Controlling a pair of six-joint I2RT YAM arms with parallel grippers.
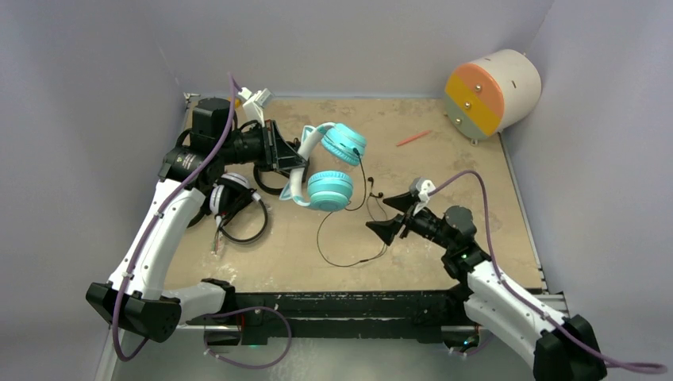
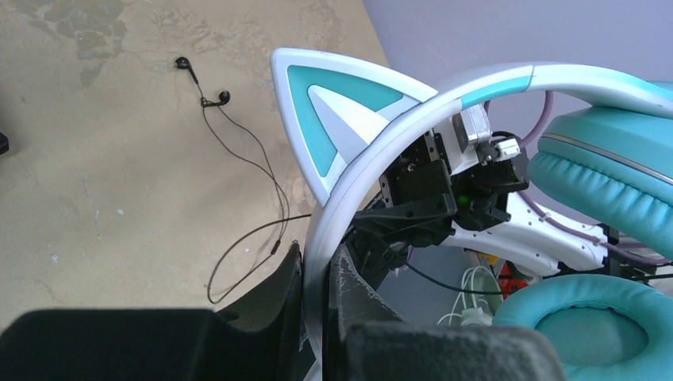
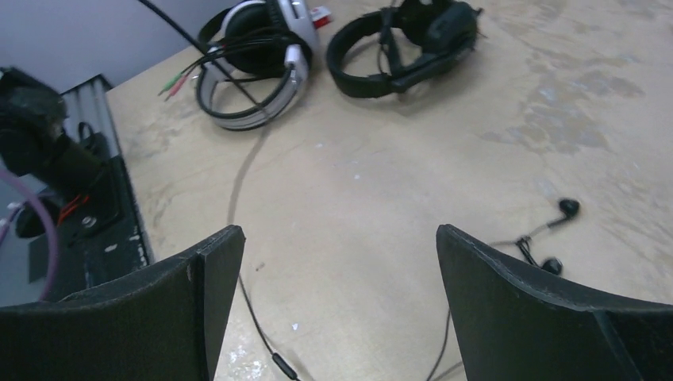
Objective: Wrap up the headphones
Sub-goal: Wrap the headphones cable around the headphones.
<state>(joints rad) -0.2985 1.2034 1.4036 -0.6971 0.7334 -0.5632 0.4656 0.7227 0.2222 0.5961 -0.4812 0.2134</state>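
While the left gripper [image 1: 287,163] is clamping its jaws shut on the headband [image 2: 373,159] of the teal headphones [image 1: 329,190], the set is sitting left of the table's [image 1: 476,206] middle, toward the far edge. One cup is lying nearer the far edge and the other nearer the centre. Whether the cups are resting on the surface I cannot tell. In the left wrist view the band is rising out from between the two fingers [image 2: 274,317], with a white-and-teal cat ear [image 2: 333,111] standing just above the grip. The right gripper [image 1: 379,216] is hovering right of the teal set, near the table's middle. Its jaws are standing wide apart and holding nothing. A thin black cable [image 1: 333,258] is looping across the bare surface below and beside it, toward the near edge. A pair of earbuds [image 3: 559,230] is lying at one end of that cable, just beyond the right finger in the right wrist view. A white-and-black headset [image 3: 254,63] is lying near the left edge, with its plugs pointing away from it. A black headset [image 3: 413,44] is lying just beside it, toward the far edge. A red stick [image 1: 413,139] is lying toward the far right, well apart from all the headsets. A white cylinder [image 1: 492,94] with an orange and yellow-green face is sitting at the far right corner.
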